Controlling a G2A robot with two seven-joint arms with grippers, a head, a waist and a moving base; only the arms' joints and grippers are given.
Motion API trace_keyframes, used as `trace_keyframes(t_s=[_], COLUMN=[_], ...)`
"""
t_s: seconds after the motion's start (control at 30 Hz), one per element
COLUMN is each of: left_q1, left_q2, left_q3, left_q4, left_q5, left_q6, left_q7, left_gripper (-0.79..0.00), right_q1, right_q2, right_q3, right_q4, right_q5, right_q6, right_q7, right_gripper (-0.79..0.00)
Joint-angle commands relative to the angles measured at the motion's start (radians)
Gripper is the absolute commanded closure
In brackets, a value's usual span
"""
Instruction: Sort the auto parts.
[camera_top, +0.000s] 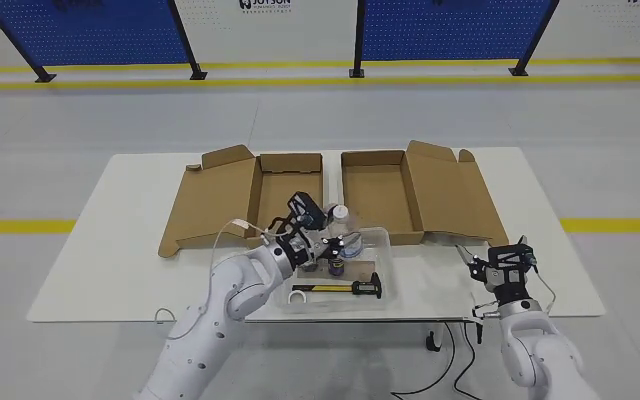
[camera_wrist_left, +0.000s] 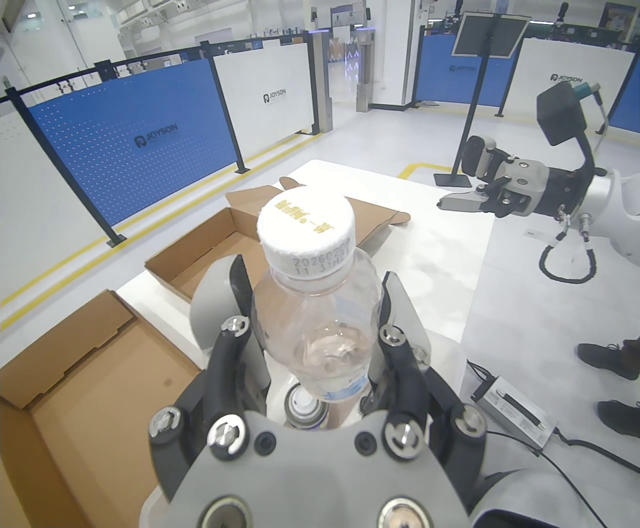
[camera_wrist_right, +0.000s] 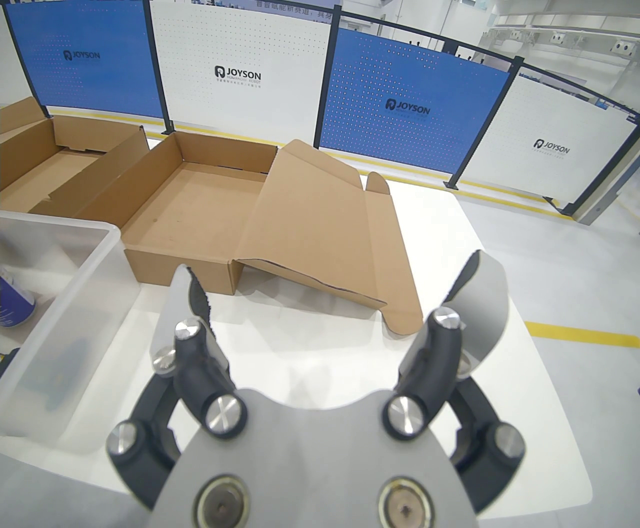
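White table (camera_top: 110, 240): left box (camera_top: 285, 195) and right box (camera_top: 375, 200) lie open on the far side, clear bin (camera_top: 388, 275) on the near side. Left gripper (camera_wrist_left: 315, 280) clamps a bottle (camera_wrist_left: 320, 325) above the bin. Right gripper (camera_wrist_right: 332, 272) is wide open and empty at near right. Blue fence panels (camera_top: 90, 30) stand beyond.

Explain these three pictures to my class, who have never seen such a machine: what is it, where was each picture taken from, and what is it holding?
This is a robot with two arms at a white table. One picture looks down from above the arms; the other two come from a camera on each wrist. Each arm ends in a two-fingered tool. The left tool is shut on a clear plastic bottle with a white cap, above a clear bin. The right tool is open and holds nothing. Two open cardboard boxes lie beyond the bin.
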Motion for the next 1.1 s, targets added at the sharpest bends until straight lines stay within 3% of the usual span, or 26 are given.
trace_keyframes(t_s=[0.0,0.17,0.43,0.77,1.07], left_q1=[-0.002,-0.029,-0.103,-0.200,-0.301], left_q2=[0.002,0.004,-0.004,-0.028,-0.056], left_q3=[-0.019,-0.038,-0.031,0.019,0.067], left_q4=[0.002,0.028,0.156,0.393,0.621], left_q5=[0.004,0.103,0.190,0.263,0.280], left_q6=[0.031,0.111,0.239,0.409,0.469], left_q7=[0.009,0.054,0.111,0.167,0.230], left_gripper=[0.000,0.000,0.000,0.000,0.000], right_q1=[0.000,0.000,0.000,0.000,0.000], right_q2=[0.000,0.000,0.000,0.000,0.000], right_q3=[0.000,0.000,0.000,0.000,0.000], right_q4=[0.000,0.000,0.000,0.000,0.000], right_q5=[0.000,0.000,0.000,0.000,0.000], right_q6=[0.000,0.000,0.000,0.000,0.000], right_q7=[0.000,0.000,0.000,0.000,0.000], right_gripper=[-0.785,-0.785,-0.785,-0.785,-0.785])
